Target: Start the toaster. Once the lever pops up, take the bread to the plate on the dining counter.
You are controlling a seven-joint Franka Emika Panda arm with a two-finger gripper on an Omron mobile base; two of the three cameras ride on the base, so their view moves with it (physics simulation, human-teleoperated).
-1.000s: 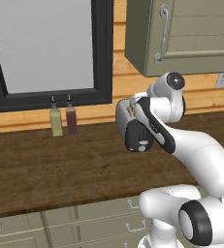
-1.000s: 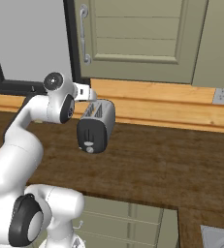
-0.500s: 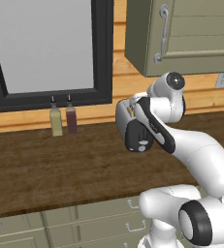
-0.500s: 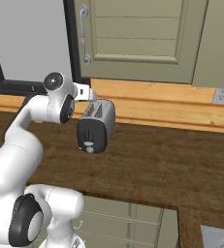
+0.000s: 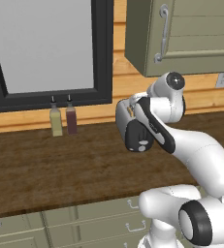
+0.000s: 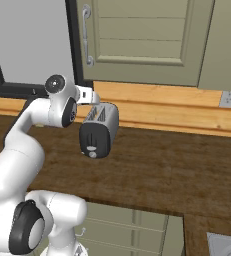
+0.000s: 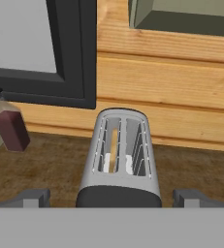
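Clearly the arm is holding still, waiting on the started toaster (image 6: pixel 100 130), which is standing on the dark wooden worktop (image 6: pixel 177 170) near the wood-panelled back wall, below the cabinet. The gripper (image 7: pixel 112 198) is hovering just above the toaster's near end, its jaws standing wide apart with nothing between them, one fingertip (image 7: pixel 33 197) showing on each side of the black end in the hand view. The bread (image 7: pixel 113 145) is sitting down in the left slot, a pale tan edge showing between the wires. The lever (image 6: pixel 92 151) is showing as a small light tab low on the black end face in the right base view; it is already pressed. By my judgement nothing of the task beyond starting the toaster is done yet. The next move is calling for the hand to wait until the tab pops up, then take the bread. Two bottles (image 5: pixel 64 119) are standing close together to the left, under the window.
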